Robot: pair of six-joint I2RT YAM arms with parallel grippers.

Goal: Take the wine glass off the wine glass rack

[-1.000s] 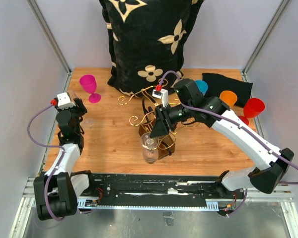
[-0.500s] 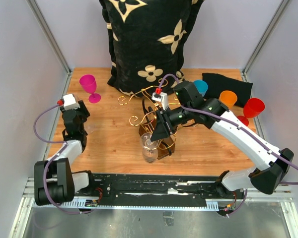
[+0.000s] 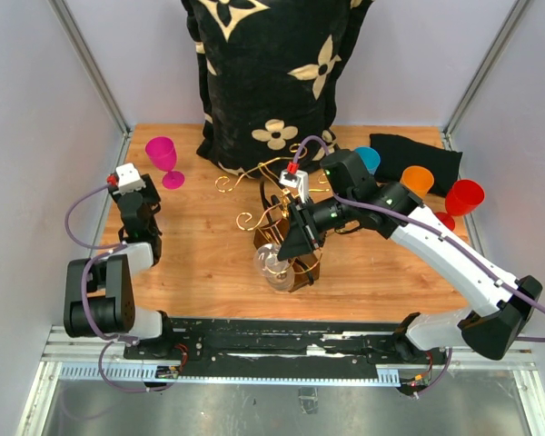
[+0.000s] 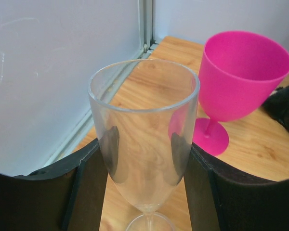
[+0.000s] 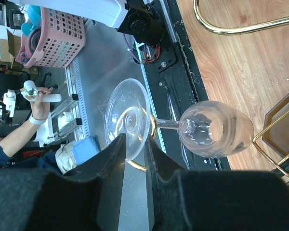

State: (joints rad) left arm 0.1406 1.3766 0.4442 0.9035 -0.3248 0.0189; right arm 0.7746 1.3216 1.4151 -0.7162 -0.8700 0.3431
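One wooden table (image 3: 209, 254), with pale walls on three sides.
One black cushion (image 3: 272, 73) with cream flowers, standing at the far edge.
Two arms. The right arm (image 3: 445, 250) reaches in to the middle of the table. The left arm (image 3: 118, 272) is folded close to the left wall.
One rack (image 3: 302, 271), gold wire on a dark wooden base, mid-table just in front of the cushion.
One black cloth (image 3: 418, 154), far right corner.
Three cups beside the cloth: blue cup (image 3: 370, 159), orange cup (image 3: 419, 179), red cup (image 3: 463, 197).
One pink goblet (image 3: 163, 159), upright, far left.
One clear glass (image 4: 144, 125), upright. The left gripper (image 4: 144, 149) stands wide, with a finger close on either side of the bowl. Whether the fingers press the bowl cannot be told.
One wine glass (image 3: 271, 263), on the near side of the rack. A gold loop curls round its stem by the foot.
The right gripper (image 5: 135, 144) is drawn narrow, with the rim of the wine glass's foot between its fingers. Whether it has a firm pinch cannot be told.
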